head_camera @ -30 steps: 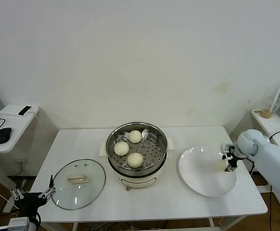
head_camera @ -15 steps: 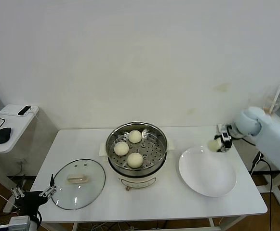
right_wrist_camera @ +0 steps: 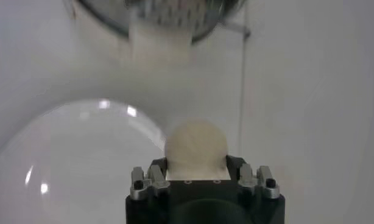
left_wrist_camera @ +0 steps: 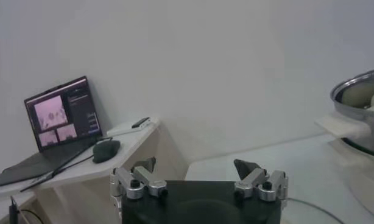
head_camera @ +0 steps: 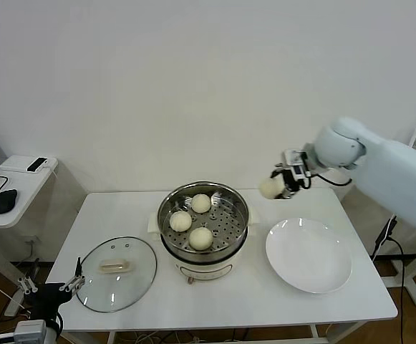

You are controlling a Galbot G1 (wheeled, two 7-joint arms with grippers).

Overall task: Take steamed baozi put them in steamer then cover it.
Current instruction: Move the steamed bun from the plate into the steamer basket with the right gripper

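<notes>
Three small round cream-white buns (head_camera: pixel 193 220) sit on the perforated tray of the shiny stainless-steel steamer pot (head_camera: pixel 203 198), centre of the frame. My right jaws (head_camera: pixel 281 183) are clenched on a fourth cream-white bun (head_camera: pixel 270 188), held in the air at centre right, above the white counter (head_camera: pixel 222 301). The flat white round plate (head_camera: pixel 308 256) lies lower right. The clear glass lid (head_camera: pixel 117 272) (cream handle up) rests lower left. My left jaws (head_camera: pixel 50 287) hang released at the bottom left corner.
</notes>
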